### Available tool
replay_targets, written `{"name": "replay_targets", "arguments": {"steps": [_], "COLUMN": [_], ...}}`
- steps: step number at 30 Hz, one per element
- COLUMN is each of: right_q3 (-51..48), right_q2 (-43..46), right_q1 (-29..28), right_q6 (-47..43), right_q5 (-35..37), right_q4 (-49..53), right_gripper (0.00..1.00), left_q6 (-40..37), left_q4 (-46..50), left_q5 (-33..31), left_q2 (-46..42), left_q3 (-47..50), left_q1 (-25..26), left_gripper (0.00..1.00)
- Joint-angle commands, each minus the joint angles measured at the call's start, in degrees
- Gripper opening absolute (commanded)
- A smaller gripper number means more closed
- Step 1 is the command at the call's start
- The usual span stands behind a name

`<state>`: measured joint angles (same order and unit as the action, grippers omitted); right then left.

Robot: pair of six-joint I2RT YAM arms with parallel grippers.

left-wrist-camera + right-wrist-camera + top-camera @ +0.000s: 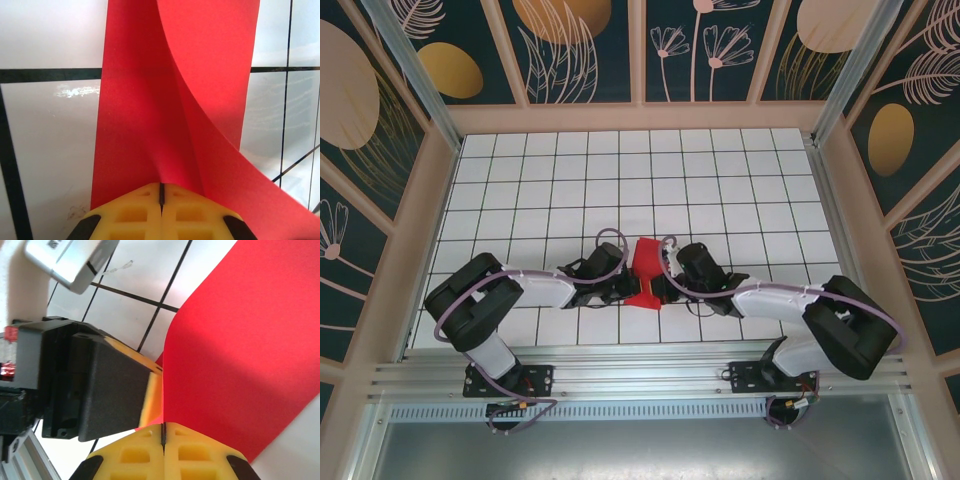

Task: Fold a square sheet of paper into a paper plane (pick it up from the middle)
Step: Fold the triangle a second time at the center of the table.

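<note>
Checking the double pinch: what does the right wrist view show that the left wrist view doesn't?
Right wrist: the left gripper, black-bodied, at the paper's edge, close beside the right gripper. Left wrist: the paper curling into a twisted flap above the pinch. Both: yellow fingers shut on red paper, over the white gridded table.

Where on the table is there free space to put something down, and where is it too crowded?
The far rows of the table, between the back wall and the arms, are bare from side wall to side wall. The near middle is crowded: there the left gripper and the right gripper both pinch the red sheet of paper.
</note>
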<state>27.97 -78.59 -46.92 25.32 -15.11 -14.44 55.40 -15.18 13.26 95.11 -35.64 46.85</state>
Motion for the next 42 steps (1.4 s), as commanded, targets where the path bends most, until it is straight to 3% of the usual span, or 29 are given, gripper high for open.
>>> {"name": "replay_targets", "arguments": {"steps": [1, 20, 42], "right_q3": [0.6, 10.7, 10.8], "right_q2": [-1.5, -11.7, -11.0], "right_q1": [1.8, 6.4, 6.6], "right_q6": [-3.3, -17.1, -16.6], "right_q5": [-3.4, -5.4, -1.8], "right_q4": [1.0, 11.3, 12.2], "right_gripper": [0.02, 0.05, 0.06], "left_q6": [-1.9, -2.9, -3.5], "left_q4": [5.8, 7.6, 8.4], "left_q5": [-3.8, -5.0, -4.9], "left_q2": [1.8, 2.0, 1.9], "left_q3": [0.4, -0.4, -1.0], "left_q1": [0.3, 0.3, 0.3], "left_gripper": [0.0, 0.0, 0.0]}}
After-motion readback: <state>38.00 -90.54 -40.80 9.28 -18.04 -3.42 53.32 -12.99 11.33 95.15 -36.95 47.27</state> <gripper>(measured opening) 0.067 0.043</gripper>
